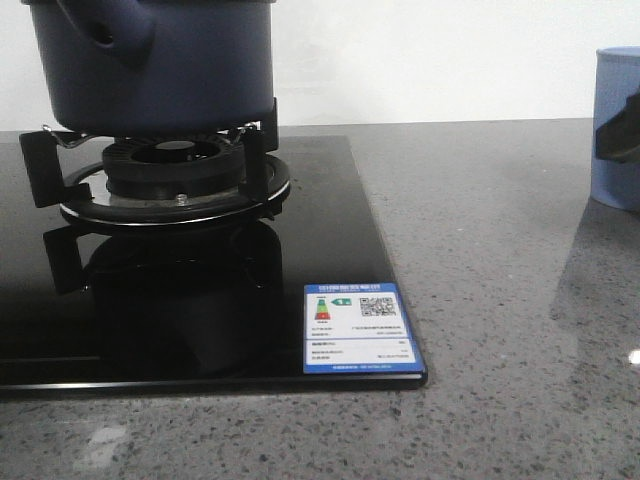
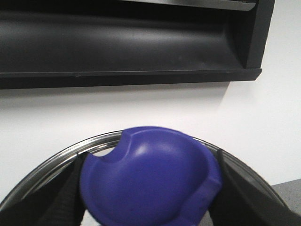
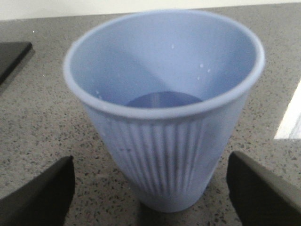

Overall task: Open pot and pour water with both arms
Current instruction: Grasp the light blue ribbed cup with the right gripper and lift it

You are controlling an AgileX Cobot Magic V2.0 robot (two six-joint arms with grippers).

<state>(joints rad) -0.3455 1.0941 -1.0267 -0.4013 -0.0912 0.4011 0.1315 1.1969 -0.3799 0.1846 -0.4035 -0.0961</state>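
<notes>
Navy matte round pot (image 1: 150,70) sitting on burner, prob heavy; L gripper (image 2: 150,188) clamping blue lid knob (image 2: 150,183), R gripper (image 3: 150,188) spread around ribbed pale-blue cup (image 3: 164,108).

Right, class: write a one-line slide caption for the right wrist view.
Open right gripper straddles an upright pale blue ribbed cup on the speckled grey counter.

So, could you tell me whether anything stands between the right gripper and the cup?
Nothing visible does. In the right wrist view the cup stands upright on the counter, centred in the open right gripper, with bare counter between it and each finger.
</notes>
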